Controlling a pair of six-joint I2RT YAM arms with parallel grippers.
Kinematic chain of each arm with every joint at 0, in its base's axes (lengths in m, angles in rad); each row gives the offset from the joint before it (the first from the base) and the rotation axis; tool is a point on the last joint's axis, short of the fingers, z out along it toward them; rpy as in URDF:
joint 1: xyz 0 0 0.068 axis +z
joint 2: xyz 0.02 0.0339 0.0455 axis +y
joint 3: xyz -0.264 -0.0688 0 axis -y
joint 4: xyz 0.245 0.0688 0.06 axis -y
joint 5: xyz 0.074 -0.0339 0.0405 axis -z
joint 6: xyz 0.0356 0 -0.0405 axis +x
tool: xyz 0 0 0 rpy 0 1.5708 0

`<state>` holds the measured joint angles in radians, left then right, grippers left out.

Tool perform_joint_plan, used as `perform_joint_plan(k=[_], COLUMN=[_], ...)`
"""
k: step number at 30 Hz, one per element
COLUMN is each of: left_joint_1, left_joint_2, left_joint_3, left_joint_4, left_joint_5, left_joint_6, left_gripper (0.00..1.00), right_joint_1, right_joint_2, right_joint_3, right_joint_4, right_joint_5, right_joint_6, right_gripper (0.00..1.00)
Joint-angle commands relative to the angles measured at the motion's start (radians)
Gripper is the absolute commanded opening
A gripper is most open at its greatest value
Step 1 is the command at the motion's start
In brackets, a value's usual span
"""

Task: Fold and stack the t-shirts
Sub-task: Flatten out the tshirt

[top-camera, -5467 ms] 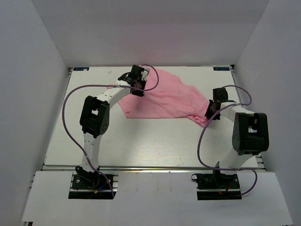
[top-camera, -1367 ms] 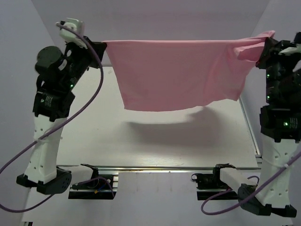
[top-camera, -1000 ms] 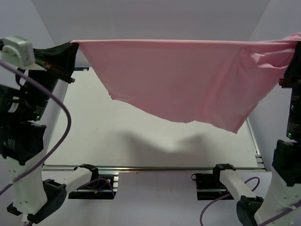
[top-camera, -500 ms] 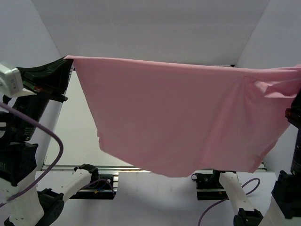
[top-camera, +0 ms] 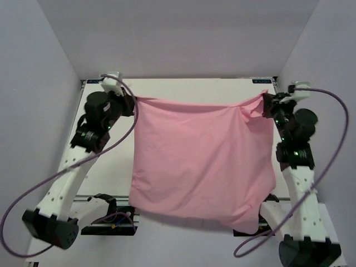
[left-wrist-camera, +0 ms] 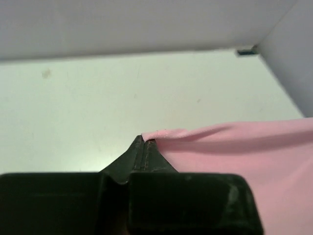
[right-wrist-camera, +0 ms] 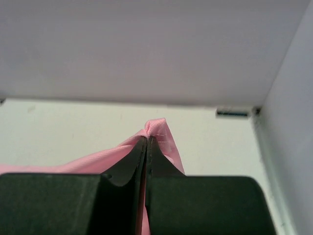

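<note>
The light pink t-shirt (top-camera: 200,161) hangs spread out between my two grippers, its top edge stretched across the far half of the table and its lower part draping over the near edge. My left gripper (top-camera: 133,102) is shut on the shirt's top left corner; the pink edge (left-wrist-camera: 195,134) runs to the right from the closed jaws in the left wrist view. My right gripper (top-camera: 263,104) is shut on the top right corner, where the fabric bunches; a pink fold (right-wrist-camera: 159,128) sticks up from the closed jaws in the right wrist view.
The white table (top-camera: 108,161) is enclosed by grey walls at the back and both sides. Its near edge carries a metal rail (top-camera: 103,197) and the two arm bases. Purple cables loop beside both arms.
Both arms have come down and forward from a raised, wide-apart pose. The shirt, earlier held high and taut, now hangs lower with its bottom edge past the table's near edge.
</note>
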<state>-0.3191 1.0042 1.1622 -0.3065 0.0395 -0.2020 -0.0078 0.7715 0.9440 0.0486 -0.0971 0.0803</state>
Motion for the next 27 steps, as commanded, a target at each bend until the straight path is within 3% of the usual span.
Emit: perform_joint_plan(k=[1,8,14,27], left_joint_1=[0.011,0.031,0.078,0.173], left_joint_2=[0.075,0.388,0.654,1.209], left_joint_3=[-0.056,-0.047,0.103,0.674], left_joint_4=[0.108,0.141,0.165,0.127], left_joint_5=[-0.075,-0.210,-0.178,0.040], left_joint_6=[-0.068,-0.080,-0.089,-0.040], left_gripper=[0.00,0.00,0.00,0.00], right_joint_1=[-0.008,-0.004,-0.003,0.003], right_joint_2=[0.073,0.498,0.762,1.219], right_joint_3=[-0.075,-0.044,0.139,0.654], right_joint_4=[0.168,0.195,0.163,-0.044], right_joint_5=[-0.076,-0.129,-0.176,-0.170], right_joint_6=[0.073,0.033,0.006,-0.030], right_gripper=[0.00,0.00,0.00,0.00])
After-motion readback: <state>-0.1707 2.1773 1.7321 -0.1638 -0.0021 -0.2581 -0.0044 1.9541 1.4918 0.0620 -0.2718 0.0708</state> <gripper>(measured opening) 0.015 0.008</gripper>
